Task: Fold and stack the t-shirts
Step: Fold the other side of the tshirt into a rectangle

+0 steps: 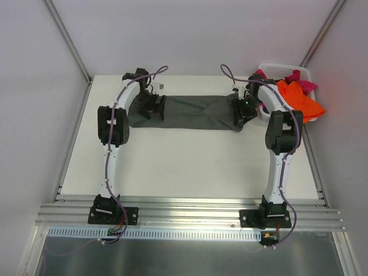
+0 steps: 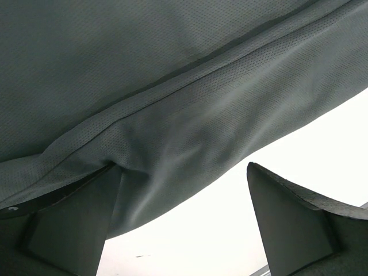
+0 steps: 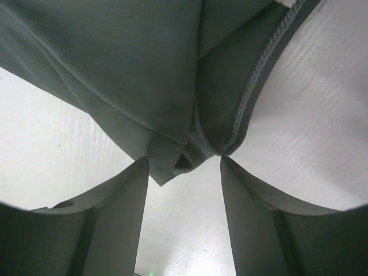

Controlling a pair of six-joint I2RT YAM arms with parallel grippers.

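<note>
A dark grey-olive t-shirt lies flat as a long band across the far middle of the table. My left gripper sits at its left end, open, with the cloth's edge by the left finger and bare table between the fingers. My right gripper sits at the right end, closing, with a folded corner of the shirt between its fingertips. An orange shirt and a magenta one hang out of the basket. No dark blue shirt shows.
The white laundry basket stands at the far right corner, just behind my right arm. White walls close the table at the back and both sides. An aluminium rail runs along the near edge by the arm bases.
</note>
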